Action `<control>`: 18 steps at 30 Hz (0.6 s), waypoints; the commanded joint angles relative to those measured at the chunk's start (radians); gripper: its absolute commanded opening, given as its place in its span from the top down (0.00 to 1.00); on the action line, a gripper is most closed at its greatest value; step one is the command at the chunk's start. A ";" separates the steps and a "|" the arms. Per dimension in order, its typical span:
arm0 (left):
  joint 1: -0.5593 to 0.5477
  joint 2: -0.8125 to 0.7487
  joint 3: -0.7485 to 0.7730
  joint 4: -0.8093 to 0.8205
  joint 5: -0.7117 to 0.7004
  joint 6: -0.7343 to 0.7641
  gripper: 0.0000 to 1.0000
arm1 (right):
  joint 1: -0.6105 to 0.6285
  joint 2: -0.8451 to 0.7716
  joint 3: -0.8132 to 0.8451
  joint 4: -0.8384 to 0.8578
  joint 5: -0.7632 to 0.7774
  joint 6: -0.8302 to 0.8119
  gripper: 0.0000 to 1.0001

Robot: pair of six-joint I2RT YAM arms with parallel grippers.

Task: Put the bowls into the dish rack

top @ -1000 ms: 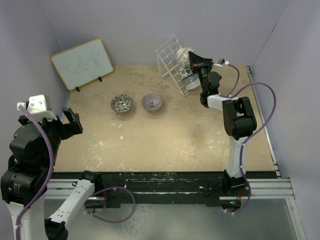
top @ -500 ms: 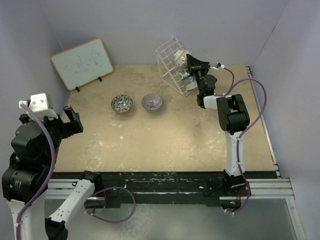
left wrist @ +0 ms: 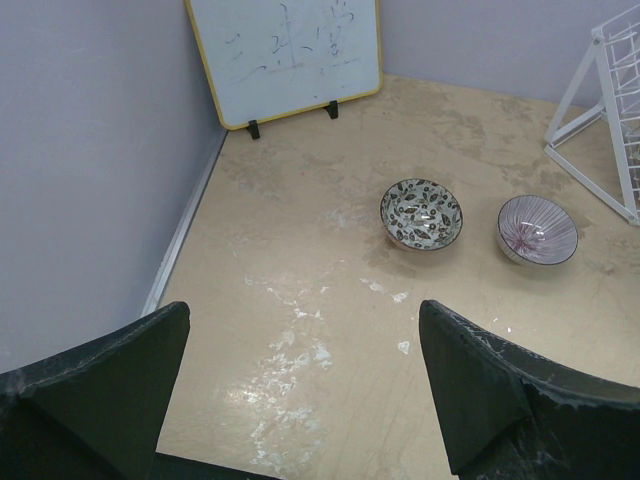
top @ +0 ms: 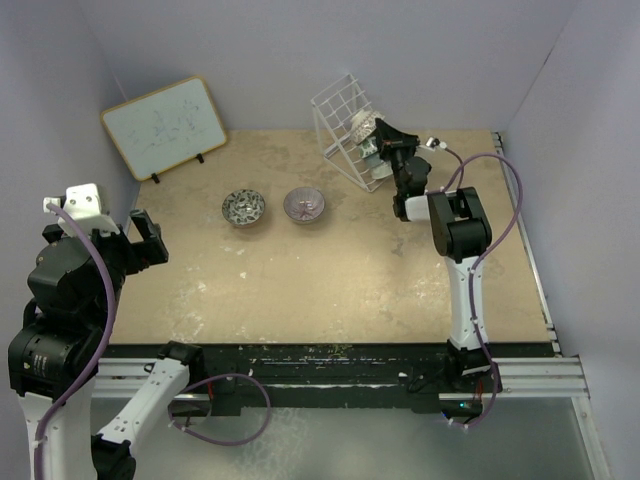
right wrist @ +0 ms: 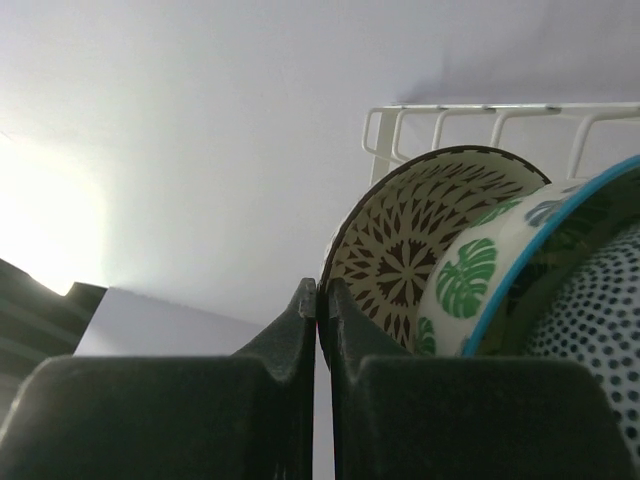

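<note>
The white wire dish rack stands tilted at the back of the table. My right gripper is at its open side, shut on the rim of the brown-white lattice bowl, which stands on edge in the rack. In front of it stand the green leafy bowl and a dotted bowl. A leaf-patterned bowl and the pale pink-grey bowl sit upright on the table; both show in the left wrist view. My left gripper is open and empty, high at the left.
A wood-framed whiteboard leans at the back left corner, also in the left wrist view. Purple walls close the table on three sides. The right arm's cable loops near the right edge.
My right gripper has moved down at the rack with the lattice bowl, its forearm swinging closer. The left arm has shifted only slightly.
</note>
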 commanded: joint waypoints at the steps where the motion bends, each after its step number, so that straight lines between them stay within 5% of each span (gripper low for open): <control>1: -0.005 0.014 -0.003 0.043 -0.001 0.006 0.01 | 0.002 -0.068 -0.011 0.066 0.048 0.041 0.94; 18: -0.005 0.001 0.000 0.047 0.010 0.002 0.01 | 0.001 -0.261 -0.135 -0.236 0.089 0.028 0.60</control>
